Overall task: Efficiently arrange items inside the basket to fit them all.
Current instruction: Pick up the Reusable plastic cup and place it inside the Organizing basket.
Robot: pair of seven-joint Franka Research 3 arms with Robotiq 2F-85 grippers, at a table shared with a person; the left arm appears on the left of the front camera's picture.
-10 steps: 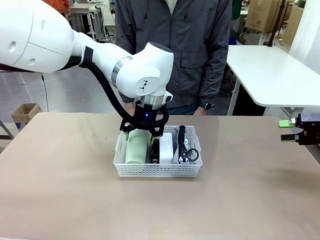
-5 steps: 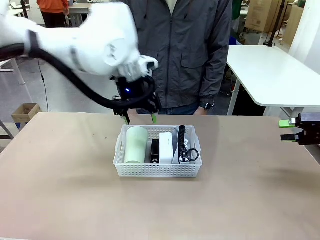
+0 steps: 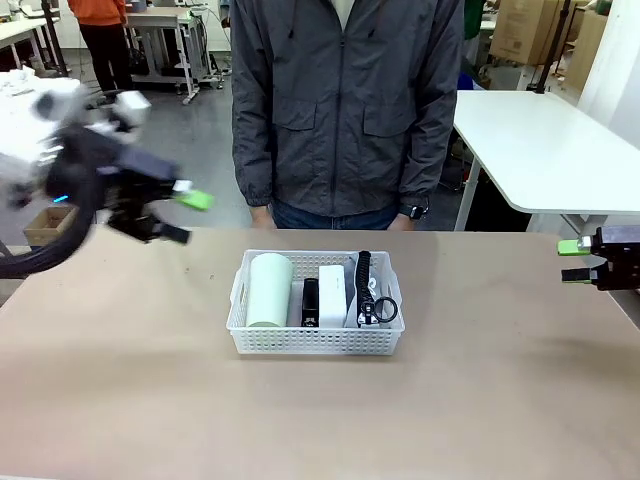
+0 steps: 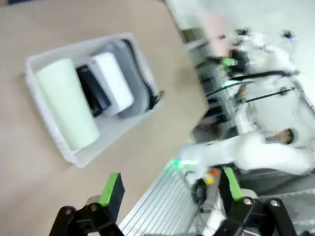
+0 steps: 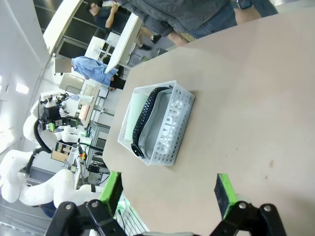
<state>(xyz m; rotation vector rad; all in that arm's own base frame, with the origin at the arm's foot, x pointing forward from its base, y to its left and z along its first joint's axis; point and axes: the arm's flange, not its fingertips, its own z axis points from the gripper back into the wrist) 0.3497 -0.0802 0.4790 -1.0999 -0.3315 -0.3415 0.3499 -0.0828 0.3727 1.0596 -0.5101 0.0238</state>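
Basket (image 3: 316,340) mid-bench, packed left to right: pale green cup (image 3: 269,290) lying down, black stapler (image 3: 310,300), white box (image 3: 333,295), grey pouch (image 3: 364,290) on edge against the right wall. Left end effector (image 3: 176,212), blurred, off to the left above the bench, fingers wide, empty. Right end effector (image 3: 574,261) at the right edge, wide, empty. Risk: pouch strap (image 3: 380,310) loops near the rim; could snag if reached for.

Basket (image 3: 316,340): cup (image 3: 268,290) left, stapler (image 3: 309,300), box (image 3: 332,295), pouch (image 3: 365,290) right.
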